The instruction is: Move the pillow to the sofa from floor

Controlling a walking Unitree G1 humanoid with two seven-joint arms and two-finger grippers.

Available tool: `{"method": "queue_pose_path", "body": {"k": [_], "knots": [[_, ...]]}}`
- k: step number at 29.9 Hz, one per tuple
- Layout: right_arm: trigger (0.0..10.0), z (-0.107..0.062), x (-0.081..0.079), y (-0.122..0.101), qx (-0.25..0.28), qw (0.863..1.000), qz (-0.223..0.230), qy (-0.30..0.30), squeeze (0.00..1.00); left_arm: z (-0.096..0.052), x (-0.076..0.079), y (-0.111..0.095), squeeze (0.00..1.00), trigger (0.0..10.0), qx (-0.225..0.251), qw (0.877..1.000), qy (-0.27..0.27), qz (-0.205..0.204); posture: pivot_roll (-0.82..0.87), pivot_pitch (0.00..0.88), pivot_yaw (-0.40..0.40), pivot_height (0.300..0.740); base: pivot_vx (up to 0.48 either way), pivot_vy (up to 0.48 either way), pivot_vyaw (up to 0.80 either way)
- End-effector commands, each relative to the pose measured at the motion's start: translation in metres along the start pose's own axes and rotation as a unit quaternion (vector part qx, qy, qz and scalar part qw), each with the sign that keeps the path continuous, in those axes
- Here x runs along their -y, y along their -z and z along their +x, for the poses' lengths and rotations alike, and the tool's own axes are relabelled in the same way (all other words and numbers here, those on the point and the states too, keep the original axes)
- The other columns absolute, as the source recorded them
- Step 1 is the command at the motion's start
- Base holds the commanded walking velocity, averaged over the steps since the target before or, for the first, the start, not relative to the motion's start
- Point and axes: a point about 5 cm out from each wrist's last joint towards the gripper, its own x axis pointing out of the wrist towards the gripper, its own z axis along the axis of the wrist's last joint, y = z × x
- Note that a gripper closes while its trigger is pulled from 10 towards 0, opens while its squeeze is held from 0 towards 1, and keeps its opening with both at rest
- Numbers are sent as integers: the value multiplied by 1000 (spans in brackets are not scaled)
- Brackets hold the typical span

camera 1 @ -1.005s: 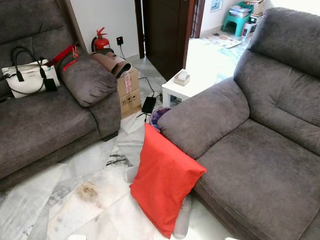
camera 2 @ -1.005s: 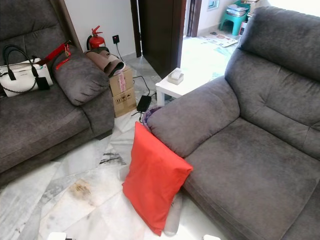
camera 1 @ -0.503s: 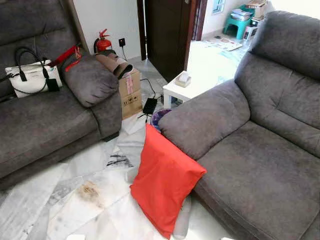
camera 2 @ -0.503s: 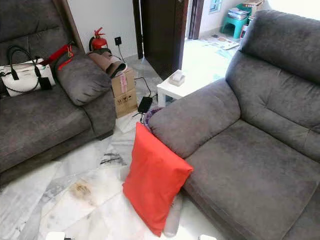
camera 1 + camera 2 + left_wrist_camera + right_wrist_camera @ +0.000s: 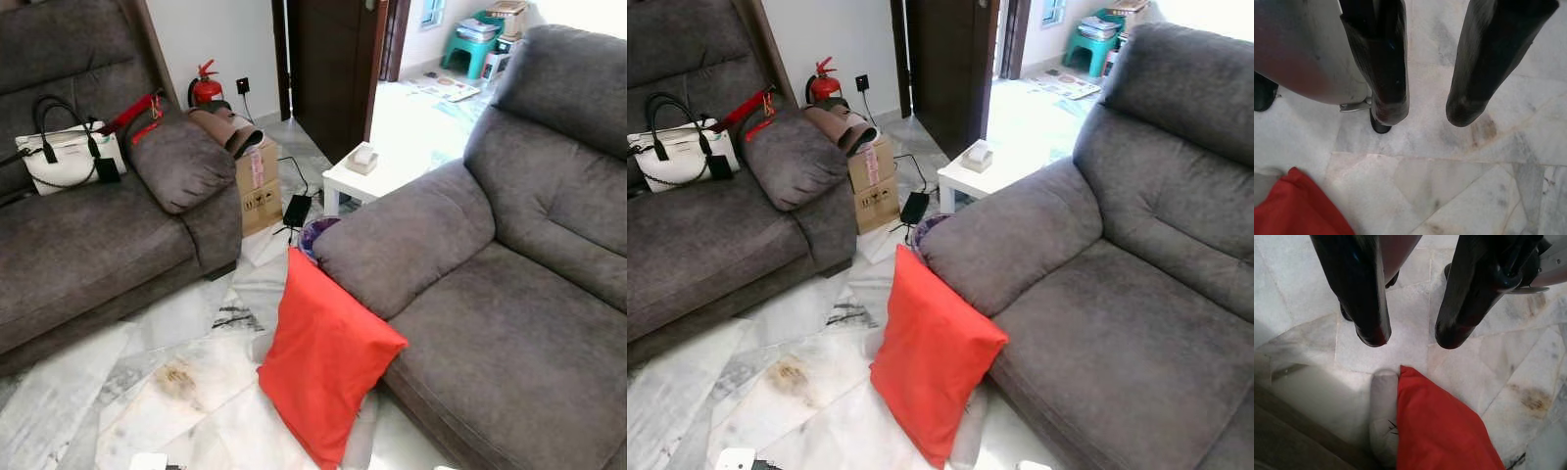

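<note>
Leftmost, at about 9 o'clock in the head view, a grey sofa (image 5: 88,245) carries a white handbag (image 5: 64,157) with black handles on its seat. Beside its armrest, toward 11 o'clock, stand a cardboard box (image 5: 257,186) and a red fire extinguisher (image 5: 204,86) against the wall. At centre, toward 6 o'clock, the red pillow (image 5: 328,357) stands tilted on the marble floor (image 5: 147,372), leaning against the front of the second grey sofa (image 5: 509,323), which occupies 3 o'clock. A white side table (image 5: 372,176) sits at 12 o'clock by that sofa's armrest. The left gripper (image 5: 1422,110) hangs over the floor, fingers spread and holding nothing; a pillow corner lies near. The right gripper (image 5: 1405,338) hangs likewise, fingers spread, just above the pillow's edge and a pale grey roll (image 5: 1383,416) touching it.
</note>
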Motion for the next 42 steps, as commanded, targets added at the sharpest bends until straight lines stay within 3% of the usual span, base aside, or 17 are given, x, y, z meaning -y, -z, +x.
{"method": "queue_pose_path", "body": {"k": [1, 30, 37, 42], "knots": [[10000, 0, -2, 3, -6, 1000, 0, -4, 0, -2, -3, 7, 0, 10000, -12, 1000, -2, -2, 71, 113, 50, 740, 292, 0, 0], [10000, 0, -2, 3, -7, 1000, 1, -5, 0, -2, -3, 9, 0, 10000, -18, 1000, 2, -5, 70, 115, 49, 740, 318, 0, 0], [10000, 0, -2, 3, -4, 1000, -1, -8, 0, 1, -5, -7, 0, 10000, 18, 1000, -9, 3, 77, 115, 48, 740, 124, 0, 0], [10000, -1, -4, -1, 16, 999, -10, -26, 0, 3, -15, -42, 0, 10000, 95, 995, -35, -17, 73, 116, 49, 740, 0, 0, 0]]}}
